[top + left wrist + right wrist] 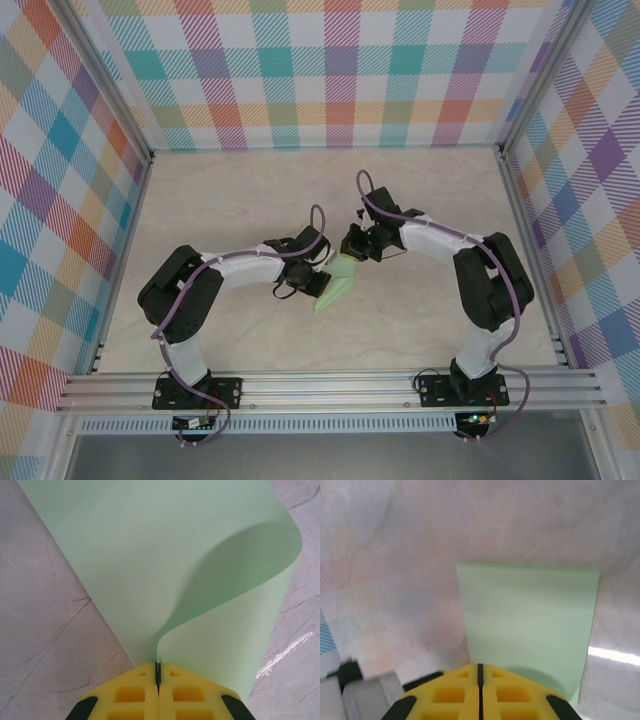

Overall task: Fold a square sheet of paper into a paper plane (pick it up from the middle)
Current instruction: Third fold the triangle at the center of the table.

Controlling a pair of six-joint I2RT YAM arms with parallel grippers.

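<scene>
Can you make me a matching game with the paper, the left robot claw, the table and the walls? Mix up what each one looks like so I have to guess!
Things:
1. sheet of paper
2. left gripper
3. table
4. walls

What they look like:
A. checked in many colours
B. pale green and curled over
C. yellow, shut on the paper's edge
D. pale with marble veins

Pairs: 1-B, 2-C, 3-D, 4-A
</scene>
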